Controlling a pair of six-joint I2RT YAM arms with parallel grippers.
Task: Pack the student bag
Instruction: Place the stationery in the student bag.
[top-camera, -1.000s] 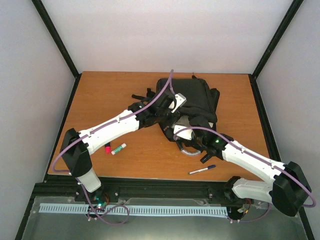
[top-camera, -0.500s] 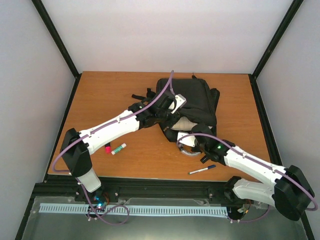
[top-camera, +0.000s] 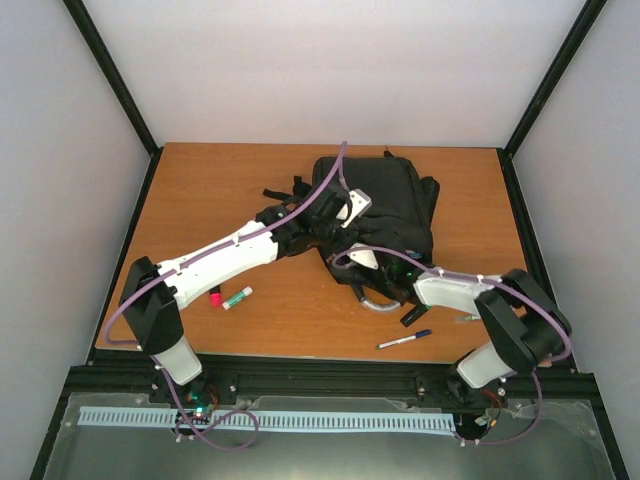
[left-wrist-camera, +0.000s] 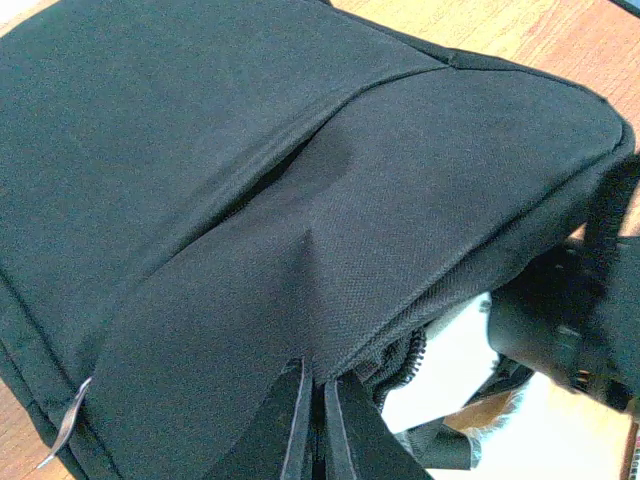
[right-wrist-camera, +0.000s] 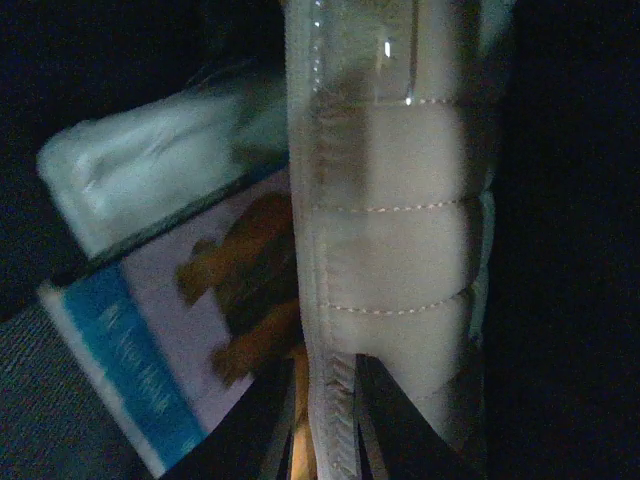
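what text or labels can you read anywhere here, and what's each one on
Nothing here is fully readable.
Blue strip on the booklet cover, right wrist view: pale lettering, too blurred to read.
Green-capped tube: label too small to read.
Pen: any print too small to read.
Black backpack, its grey tag and the cream pouch: no lettering visible.

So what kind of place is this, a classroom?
Likely a robot test booth, not a classroom: a left arm and right arm mounted at a wooden table, bare white walls close around, and a bag and pen as props.
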